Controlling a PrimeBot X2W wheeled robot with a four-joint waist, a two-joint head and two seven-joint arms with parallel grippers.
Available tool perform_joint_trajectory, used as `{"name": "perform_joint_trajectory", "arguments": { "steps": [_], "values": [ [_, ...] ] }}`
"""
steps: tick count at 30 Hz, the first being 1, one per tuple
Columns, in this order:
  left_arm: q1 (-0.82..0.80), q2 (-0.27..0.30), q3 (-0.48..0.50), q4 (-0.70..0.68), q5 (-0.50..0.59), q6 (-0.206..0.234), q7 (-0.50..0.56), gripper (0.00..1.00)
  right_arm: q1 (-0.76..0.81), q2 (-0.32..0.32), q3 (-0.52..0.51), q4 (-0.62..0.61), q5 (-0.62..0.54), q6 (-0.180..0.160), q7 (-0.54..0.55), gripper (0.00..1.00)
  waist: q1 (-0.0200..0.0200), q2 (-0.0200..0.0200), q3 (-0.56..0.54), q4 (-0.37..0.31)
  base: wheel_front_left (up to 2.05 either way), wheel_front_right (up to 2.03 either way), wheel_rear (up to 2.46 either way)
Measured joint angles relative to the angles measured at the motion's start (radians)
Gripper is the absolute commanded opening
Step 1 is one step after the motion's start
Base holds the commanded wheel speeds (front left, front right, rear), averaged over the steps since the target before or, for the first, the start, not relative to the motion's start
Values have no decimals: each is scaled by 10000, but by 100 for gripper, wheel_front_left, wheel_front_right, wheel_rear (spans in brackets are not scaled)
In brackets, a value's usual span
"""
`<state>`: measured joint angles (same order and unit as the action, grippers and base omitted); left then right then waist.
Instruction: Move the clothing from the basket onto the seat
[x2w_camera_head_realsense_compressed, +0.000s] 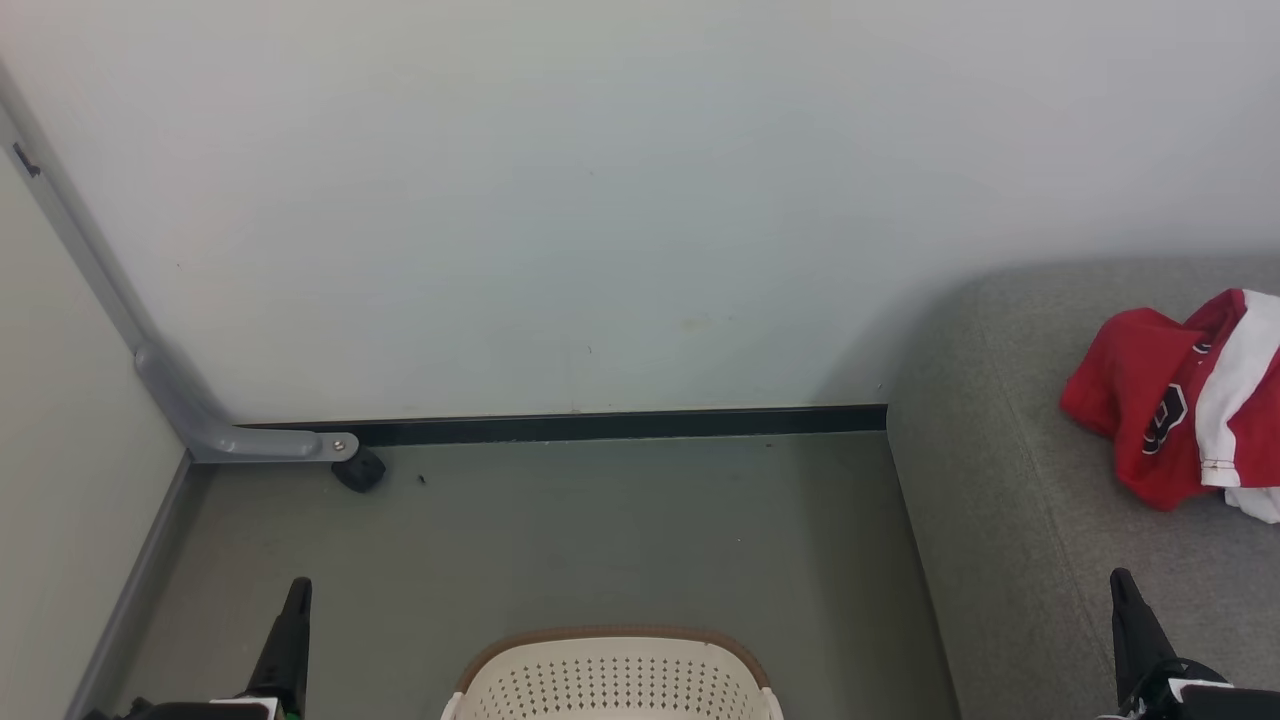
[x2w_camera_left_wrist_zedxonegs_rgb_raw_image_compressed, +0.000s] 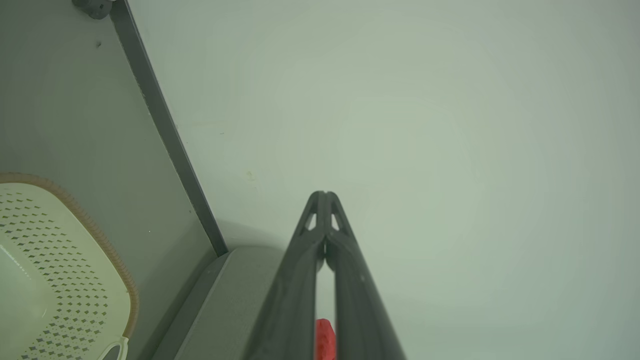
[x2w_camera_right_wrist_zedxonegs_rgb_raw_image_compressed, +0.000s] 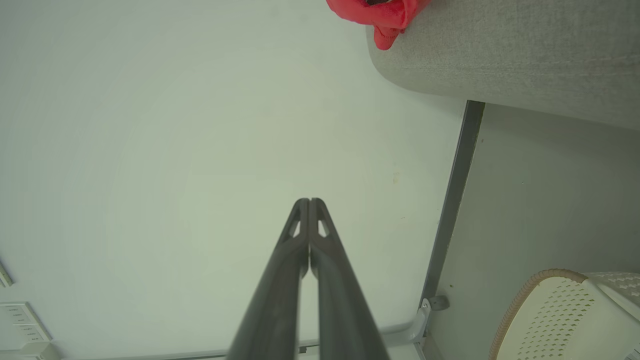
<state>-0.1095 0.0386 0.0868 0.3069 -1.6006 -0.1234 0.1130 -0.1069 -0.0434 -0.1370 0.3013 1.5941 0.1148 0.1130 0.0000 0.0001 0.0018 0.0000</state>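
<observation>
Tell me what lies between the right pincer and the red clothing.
Bare grey fabric of the seat lies between the right pincer and the clothing, as the head view shows.

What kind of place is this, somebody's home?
Probably a plain indoor room staged like a living space: a grey sofa with a red garment on it, a laundry basket on the floor, a bare white wall.

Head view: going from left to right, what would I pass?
The left gripper → black wheel → basket → sofa, with the clothing lying on it.
</observation>
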Motion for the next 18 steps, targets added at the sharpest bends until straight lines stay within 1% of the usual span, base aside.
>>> {"name": "perform_joint_trajectory", "arguments": {
  "steps": [18],
  "values": [
    [2,0,0,-6,0,0,0,0,0,0,0,0,0,2,0,0,0,0,0,0,0,0,0]
  ]
}}
